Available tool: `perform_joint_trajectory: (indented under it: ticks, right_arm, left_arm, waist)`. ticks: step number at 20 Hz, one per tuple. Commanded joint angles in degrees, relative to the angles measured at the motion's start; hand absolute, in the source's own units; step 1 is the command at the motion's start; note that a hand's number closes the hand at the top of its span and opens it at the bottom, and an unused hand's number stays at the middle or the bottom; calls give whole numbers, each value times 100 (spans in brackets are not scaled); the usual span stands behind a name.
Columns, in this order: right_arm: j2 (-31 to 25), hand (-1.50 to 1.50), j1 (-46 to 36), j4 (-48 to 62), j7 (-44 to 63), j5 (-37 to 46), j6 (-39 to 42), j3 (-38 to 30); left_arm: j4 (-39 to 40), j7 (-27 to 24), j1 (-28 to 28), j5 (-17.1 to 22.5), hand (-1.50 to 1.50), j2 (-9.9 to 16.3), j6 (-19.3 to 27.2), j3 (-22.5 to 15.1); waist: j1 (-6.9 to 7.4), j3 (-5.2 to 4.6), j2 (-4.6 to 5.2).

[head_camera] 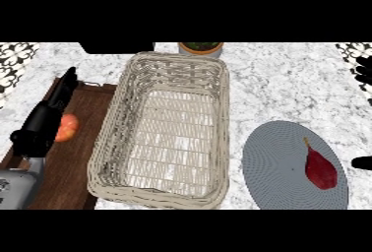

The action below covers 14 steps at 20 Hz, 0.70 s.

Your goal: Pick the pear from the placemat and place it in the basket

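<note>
Lying on grey placemat: dark-red pear, stem seemingly up-left.

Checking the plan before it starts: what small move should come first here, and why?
Probably bring the right hand in over the pear. The pear lies untouched on the placemat, the basket holds nothing, and only this hand's tip shows at the right edge, closest to the fruit.

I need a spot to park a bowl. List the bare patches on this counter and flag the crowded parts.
Free: the marble right of the basket and above the placemat; the basket's inside; the placemat's left half, beside the pear. Crowded: the left side, where the left hand hangs over the wooden board and a reddish fruit.
</note>
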Motion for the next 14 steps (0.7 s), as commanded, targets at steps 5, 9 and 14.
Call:
perform_joint_trajectory:
  ticks: [5,9,14]
  right_arm:
    - [-1986,-150,-211,622,-207,315,2650,111]
    - [-2207,-150,-542,1480,-715,547,3722,179]
    - [-1748,-150,-1053,2237,-1255,1723,4167,470]
  left_arm:
    - [-91,53,-62,85,0,90,-201,79]
    - [24,33,-55,37,0,27,-211,130]
    - [243,-128,-133,-126,0,-156,-298,156]
  waist:
    - [151,20,31]
    - [183,22,51]
    - [132,21,37]
